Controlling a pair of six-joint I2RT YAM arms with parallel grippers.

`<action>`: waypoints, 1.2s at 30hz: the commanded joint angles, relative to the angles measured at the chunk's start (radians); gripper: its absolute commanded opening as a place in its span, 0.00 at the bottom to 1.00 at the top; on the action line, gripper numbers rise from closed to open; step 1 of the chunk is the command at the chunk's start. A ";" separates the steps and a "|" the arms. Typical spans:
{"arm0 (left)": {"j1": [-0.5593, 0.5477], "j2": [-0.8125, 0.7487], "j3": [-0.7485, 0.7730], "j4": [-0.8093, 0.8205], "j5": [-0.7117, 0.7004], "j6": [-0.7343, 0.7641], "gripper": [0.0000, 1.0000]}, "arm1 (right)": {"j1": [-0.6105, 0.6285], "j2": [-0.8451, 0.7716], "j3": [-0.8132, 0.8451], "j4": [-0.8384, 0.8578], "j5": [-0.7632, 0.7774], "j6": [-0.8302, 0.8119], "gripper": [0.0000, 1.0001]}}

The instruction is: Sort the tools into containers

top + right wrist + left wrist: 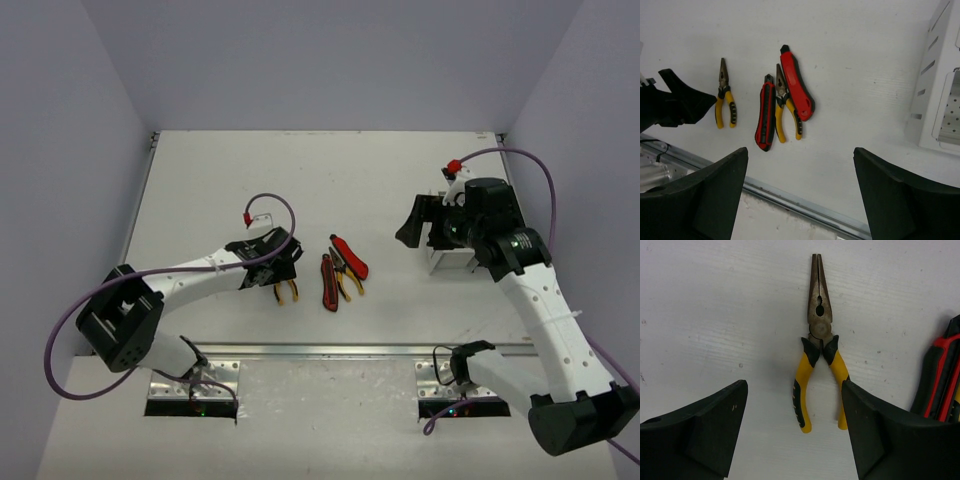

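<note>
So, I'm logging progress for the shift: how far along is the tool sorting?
Done: nothing I can confirm; the visible part of the white bin shows no tool.
In hand: the left gripper is open over the lone yellow pliers, not yet closed. The right gripper is open and empty.
Left: those pliers, the two red-and-black cutters and the second yellow pliers between them.

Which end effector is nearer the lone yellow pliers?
Left. The left end effector hovers directly over the lone yellow pliers; the right end effector is far off by the white bin.
</note>
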 commanded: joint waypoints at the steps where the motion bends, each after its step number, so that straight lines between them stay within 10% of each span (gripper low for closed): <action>1: 0.005 0.032 0.011 0.031 0.043 0.005 0.72 | 0.002 -0.055 0.006 0.027 -0.092 -0.015 0.85; 10: 0.005 0.175 0.007 0.049 0.060 0.008 0.51 | 0.002 -0.026 -0.009 0.064 -0.206 -0.006 0.84; 20: 0.005 0.176 -0.055 0.100 0.085 -0.001 0.00 | 0.005 -0.030 0.004 0.076 -0.304 0.014 0.84; 28: -0.008 0.007 -0.098 0.117 0.034 0.047 0.00 | 0.003 -0.041 -0.142 0.340 -0.651 0.170 0.88; 36: -0.121 -0.209 -0.168 0.237 -0.022 0.070 0.00 | 0.015 -0.008 -0.204 0.395 -0.653 0.189 0.87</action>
